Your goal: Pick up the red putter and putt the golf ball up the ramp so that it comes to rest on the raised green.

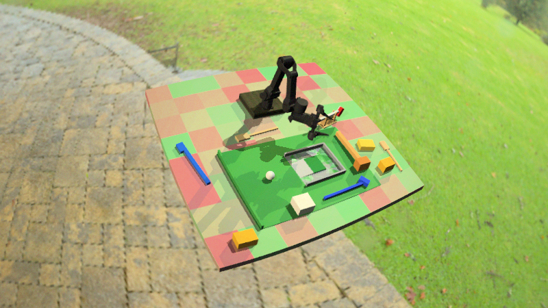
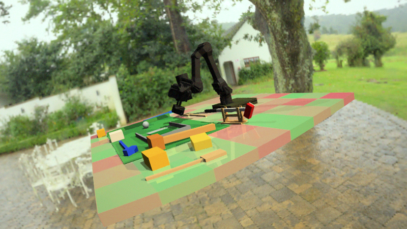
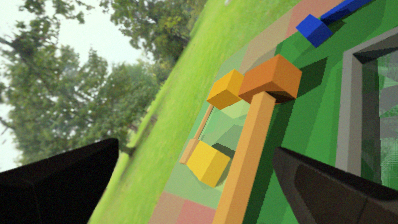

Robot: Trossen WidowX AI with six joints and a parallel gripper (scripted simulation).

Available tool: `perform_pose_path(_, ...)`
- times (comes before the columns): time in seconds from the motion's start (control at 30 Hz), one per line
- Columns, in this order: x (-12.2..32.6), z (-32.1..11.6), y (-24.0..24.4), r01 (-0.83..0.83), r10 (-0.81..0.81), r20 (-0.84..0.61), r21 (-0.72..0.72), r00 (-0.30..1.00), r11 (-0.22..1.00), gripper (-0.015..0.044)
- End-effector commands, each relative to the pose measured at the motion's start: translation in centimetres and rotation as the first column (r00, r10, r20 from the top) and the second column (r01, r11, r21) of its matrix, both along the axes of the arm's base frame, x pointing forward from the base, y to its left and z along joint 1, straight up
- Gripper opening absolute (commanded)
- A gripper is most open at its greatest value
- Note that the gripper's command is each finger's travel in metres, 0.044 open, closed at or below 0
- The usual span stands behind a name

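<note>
Closest by, black fingers (image 1: 330, 126) (image 2: 180, 98) stand wide apart, cropped by the wrist view, while the red putter (image 1: 340, 111) (image 2: 249, 110) rests on a wooden rack (image 1: 326, 124) (image 2: 233, 122), its shaft partly hidden from above, and the golf ball (image 1: 270, 175) (image 2: 145, 124) sits on the green mat (image 1: 248, 168) (image 2: 159, 120) (image 3: 300, 150).

bright daylight, dark shadows across the board, soft blurry backgrounds, near-black unlit arm

A checkered tabletop (image 1: 195, 231) (image 2: 273, 116) (image 3: 170, 207) carries a green mat (image 1: 245, 172) (image 2: 132, 144) (image 3: 320, 100); beside the mat lie a blue mallet (image 1: 196, 166) and yellow blocks (image 1: 245, 238) (image 1: 366, 144) (image 2: 201, 141) (image 3: 207, 163).
</note>
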State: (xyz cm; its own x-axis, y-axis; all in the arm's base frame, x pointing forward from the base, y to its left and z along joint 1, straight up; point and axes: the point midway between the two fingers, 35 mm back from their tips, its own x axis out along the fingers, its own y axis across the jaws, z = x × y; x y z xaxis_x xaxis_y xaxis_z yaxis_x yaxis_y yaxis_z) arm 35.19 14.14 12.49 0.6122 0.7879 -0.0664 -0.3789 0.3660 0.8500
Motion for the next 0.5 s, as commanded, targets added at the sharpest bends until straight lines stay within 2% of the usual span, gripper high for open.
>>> perform_pose_path(0.0,0.1,-0.1,0.1,0.0,0.0,0.003,-0.011,1.0,1.0,0.0426)
perform_pose_path(0.13,1.3,-1.8,1.8,-0.024,0.039,0.057,-0.244,0.998,0.97,0.044)
perform_pose_path(0.23,1.4,-3.2,3.2,-0.076,0.131,0.09,-0.46,0.987,0.885,0.044)
perform_pose_path(0.33,0.6,-4.3,4.4,-0.149,0.274,0.091,-0.656,0.958,0.74,0.044)
perform_pose_path(0.47,-1.9,-5.1,5.5,-0.253,0.514,0.022,-0.852,0.857,0.459,0.044)
